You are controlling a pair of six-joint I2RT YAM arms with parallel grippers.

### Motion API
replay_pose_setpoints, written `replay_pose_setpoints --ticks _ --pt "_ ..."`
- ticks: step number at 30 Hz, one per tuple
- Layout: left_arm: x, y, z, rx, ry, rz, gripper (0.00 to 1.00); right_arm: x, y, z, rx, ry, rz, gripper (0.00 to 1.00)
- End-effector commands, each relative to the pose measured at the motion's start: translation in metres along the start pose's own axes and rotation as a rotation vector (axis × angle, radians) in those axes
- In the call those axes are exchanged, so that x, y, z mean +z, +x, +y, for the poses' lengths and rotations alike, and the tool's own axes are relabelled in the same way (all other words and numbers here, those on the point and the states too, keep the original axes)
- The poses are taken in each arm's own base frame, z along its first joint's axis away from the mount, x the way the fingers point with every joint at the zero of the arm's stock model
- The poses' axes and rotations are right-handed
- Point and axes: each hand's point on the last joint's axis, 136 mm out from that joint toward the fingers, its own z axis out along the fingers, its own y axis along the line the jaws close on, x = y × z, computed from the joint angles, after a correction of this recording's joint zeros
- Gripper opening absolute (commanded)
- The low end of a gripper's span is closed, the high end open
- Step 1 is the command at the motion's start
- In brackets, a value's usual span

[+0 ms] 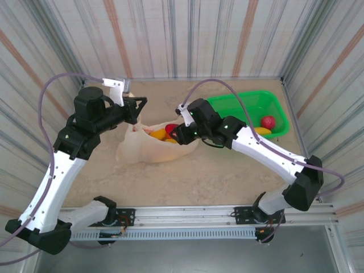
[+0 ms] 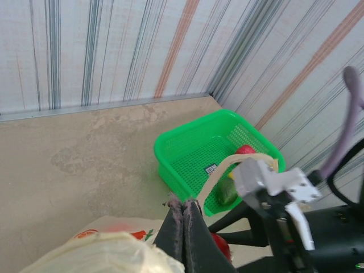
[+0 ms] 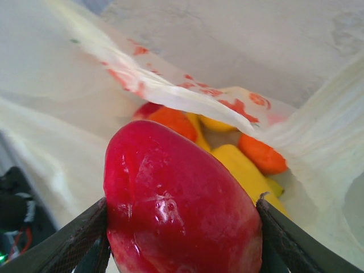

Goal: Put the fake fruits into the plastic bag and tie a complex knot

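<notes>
1. My right gripper point(image 3: 182, 233) is clamped on a red fruit point(image 3: 182, 193), held just above the plastic bag's point(image 3: 62, 108) open mouth so it can drop among the fake fruits point(image 3: 256, 154) lying inside.
2. My left gripper point(image 2: 183, 226) has its jaws pressed together at the bag's rim, probably propping the mouth open. I cannot tell whether film is pinched between them.
3. My right arm point(image 1: 267, 149) reaches in low towards the bag, wrist tipped down. My left arm point(image 1: 54, 170) arches above the bag.
4. To the right of the bag, the green basket point(image 1: 239, 98) holds more fruit, so tying must wait.
</notes>
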Motion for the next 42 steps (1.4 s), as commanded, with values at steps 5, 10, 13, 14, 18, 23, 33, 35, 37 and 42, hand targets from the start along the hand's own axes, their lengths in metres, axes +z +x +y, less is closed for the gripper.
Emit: replay_pose_setpoints --ticks 5,10,13,14,18,23,33,35,37,42 --pt "-0.003 -0.007 -0.002 -0.002 0.006 -0.031 0.01 0.035 0.011 0.011 -0.015 0.000 0.066 0.45" --pt "-0.002 -0.007 -0.003 -0.005 0.015 -0.028 0.01 0.055 0.020 0.026 -0.031 -0.027 0.135 0.57" --pt "-0.002 -0.006 -0.003 -0.005 0.016 -0.028 0.01 0.058 0.020 0.032 -0.042 -0.027 0.140 0.67" --pt "-0.002 -0.006 -0.003 -0.005 0.015 -0.028 0.01 0.057 0.019 0.032 -0.042 -0.027 0.137 0.70" --pt "-0.002 -0.006 -0.002 -0.004 0.012 -0.027 0.01 0.049 0.014 0.031 -0.042 -0.024 0.114 0.74" --pt "-0.001 -0.005 -0.002 -0.009 0.013 -0.024 0.02 0.035 0.007 0.033 -0.039 -0.036 0.086 0.77" --pt "0.001 -0.003 0.002 -0.010 0.001 -0.020 0.02 -0.046 -0.028 0.085 -0.118 -0.302 -0.082 0.61" --pt "0.002 -0.002 0.003 -0.011 -0.003 -0.019 0.02 -0.071 -0.032 0.097 -0.144 -0.372 -0.122 0.61" --pt "0.003 -0.001 0.005 -0.012 -0.007 -0.016 0.02 -0.094 -0.034 0.107 -0.171 -0.431 -0.156 0.62" --pt "0.004 -0.001 0.003 -0.017 0.004 -0.013 0.01 -0.145 -0.041 0.104 -0.177 -0.460 -0.275 0.63"
